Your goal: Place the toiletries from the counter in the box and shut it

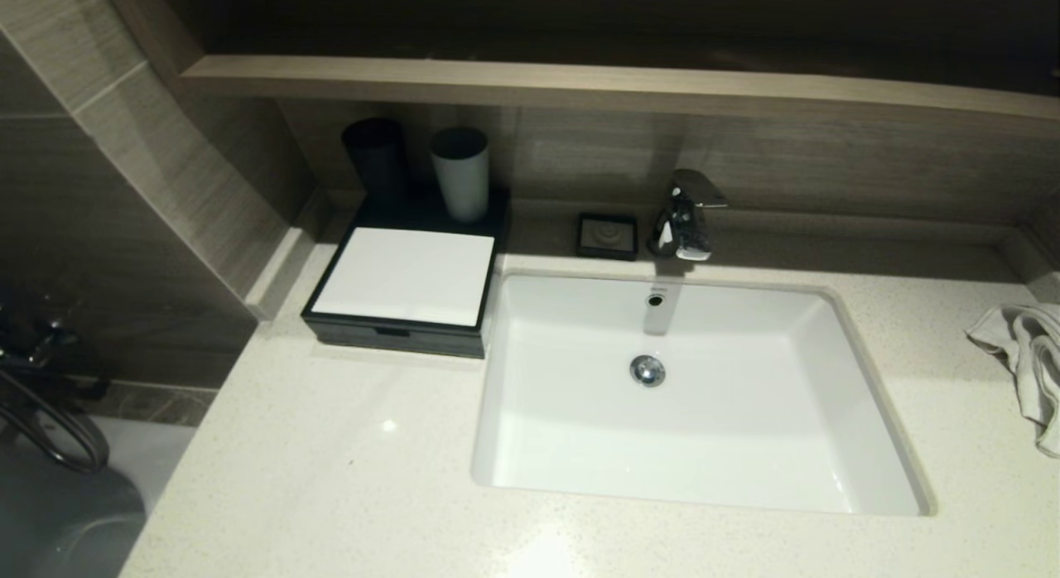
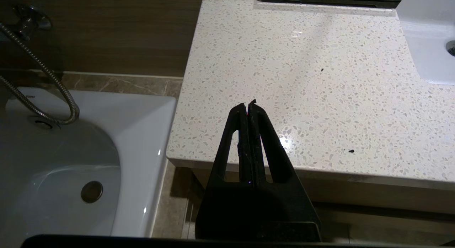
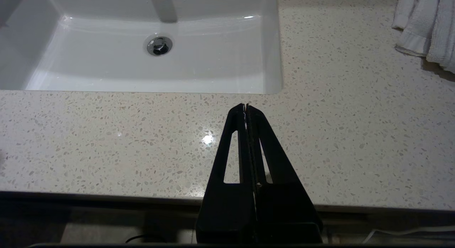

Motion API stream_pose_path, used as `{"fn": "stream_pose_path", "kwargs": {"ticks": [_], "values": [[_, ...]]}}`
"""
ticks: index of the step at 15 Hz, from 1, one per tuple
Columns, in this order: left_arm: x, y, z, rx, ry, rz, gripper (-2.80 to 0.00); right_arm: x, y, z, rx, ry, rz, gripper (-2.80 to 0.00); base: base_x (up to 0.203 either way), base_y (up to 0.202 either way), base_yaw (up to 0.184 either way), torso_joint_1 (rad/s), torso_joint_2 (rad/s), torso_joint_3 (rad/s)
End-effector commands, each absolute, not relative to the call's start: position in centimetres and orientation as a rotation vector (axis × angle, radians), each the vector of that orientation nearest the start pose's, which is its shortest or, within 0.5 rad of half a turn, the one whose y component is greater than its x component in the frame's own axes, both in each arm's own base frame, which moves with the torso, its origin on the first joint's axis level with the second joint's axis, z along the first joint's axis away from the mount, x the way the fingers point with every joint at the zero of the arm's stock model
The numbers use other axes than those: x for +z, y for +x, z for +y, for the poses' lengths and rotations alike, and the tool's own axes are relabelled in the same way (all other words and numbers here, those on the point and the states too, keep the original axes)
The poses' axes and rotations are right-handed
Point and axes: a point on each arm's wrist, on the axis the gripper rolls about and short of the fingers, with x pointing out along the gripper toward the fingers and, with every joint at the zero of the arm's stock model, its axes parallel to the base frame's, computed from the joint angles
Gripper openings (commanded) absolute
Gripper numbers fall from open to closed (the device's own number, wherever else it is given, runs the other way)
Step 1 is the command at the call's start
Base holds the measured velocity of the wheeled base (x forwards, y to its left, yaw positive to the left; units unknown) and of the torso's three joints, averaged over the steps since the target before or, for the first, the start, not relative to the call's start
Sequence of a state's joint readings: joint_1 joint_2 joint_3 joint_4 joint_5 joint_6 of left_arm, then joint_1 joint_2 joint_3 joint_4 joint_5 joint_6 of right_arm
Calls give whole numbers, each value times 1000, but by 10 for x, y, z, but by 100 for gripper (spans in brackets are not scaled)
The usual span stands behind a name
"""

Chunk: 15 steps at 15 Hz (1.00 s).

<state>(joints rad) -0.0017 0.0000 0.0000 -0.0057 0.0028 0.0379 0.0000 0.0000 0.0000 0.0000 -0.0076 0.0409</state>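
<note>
A black box with a flat white lid (image 1: 403, 276) stands closed on the speckled counter (image 1: 331, 470), left of the sink. No loose toiletries show on the counter. Neither gripper shows in the head view. In the left wrist view my left gripper (image 2: 248, 106) is shut and empty, above the counter's front left corner. In the right wrist view my right gripper (image 3: 246, 107) is shut and empty, above the counter's front edge, just before the sink's near right corner.
A white sink (image 1: 580, 470) with a chrome tap (image 1: 686, 214) fills the middle. A black cup (image 1: 377, 160) and a grey cup (image 1: 460, 174) stand on the back part of the box. A small black soap dish (image 1: 608, 234) and a white towel (image 1: 1027, 363) lie on the counter. A bathtub (image 2: 142, 162) lies left.
</note>
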Motion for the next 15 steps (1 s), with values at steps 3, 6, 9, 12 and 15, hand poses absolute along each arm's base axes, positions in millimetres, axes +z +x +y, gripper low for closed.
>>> {"fn": "stream_pose_path", "kwargs": {"ticks": [3,6,9,12,15], "values": [[76,-23,0,0,38,-5,-280,76,-23,0,-8,41,1,-280,0,0,0,0,0,0],[76,-23,0,1,38,-5,-280,76,-23,0,-8,41,1,-280,0,0,0,0,0,0],[76,-23,0,1,38,-5,-280,76,-23,0,-8,41,1,-280,0,0,0,0,0,0],[76,-23,0,0,38,-5,-280,76,-23,0,-8,41,1,-280,0,0,0,0,0,0],[76,-23,0,2,38,-5,-280,76,-23,0,-8,41,1,-280,0,0,0,0,0,0]]}}
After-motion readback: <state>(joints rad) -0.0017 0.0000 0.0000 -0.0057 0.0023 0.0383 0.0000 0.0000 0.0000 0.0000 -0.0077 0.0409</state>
